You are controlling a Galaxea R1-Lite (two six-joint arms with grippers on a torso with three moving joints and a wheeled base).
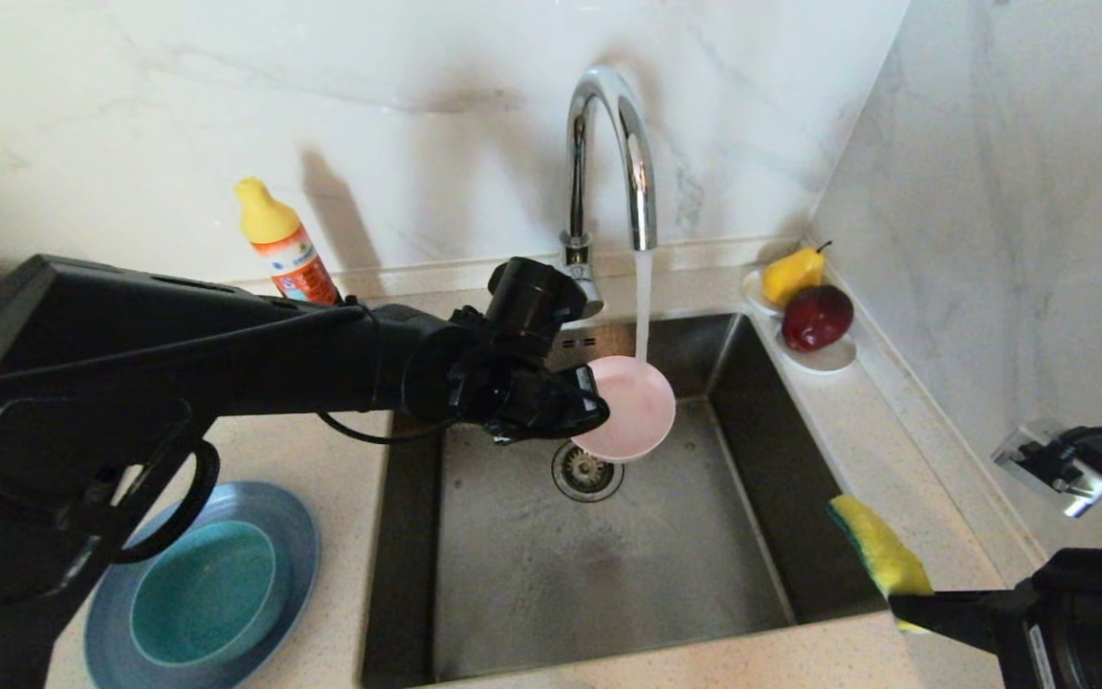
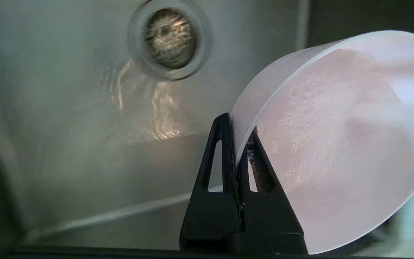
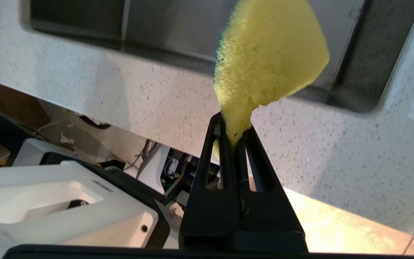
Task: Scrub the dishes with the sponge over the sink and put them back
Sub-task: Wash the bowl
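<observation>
Left gripper (image 1: 587, 407) clamps the pink bowl (image 1: 629, 407) by its rim over the sink (image 1: 608, 565) under running water — light, stiff, wet, likely slippery. Right gripper (image 3: 236, 138) pinches the soft sponge (image 1: 881, 550) at one end near the desk edge.

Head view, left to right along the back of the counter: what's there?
Yellow-capped orange detergent bottle → chrome arched tap, water running → yellow pear → dark red apple, both fruits on the small white oval dish.
</observation>
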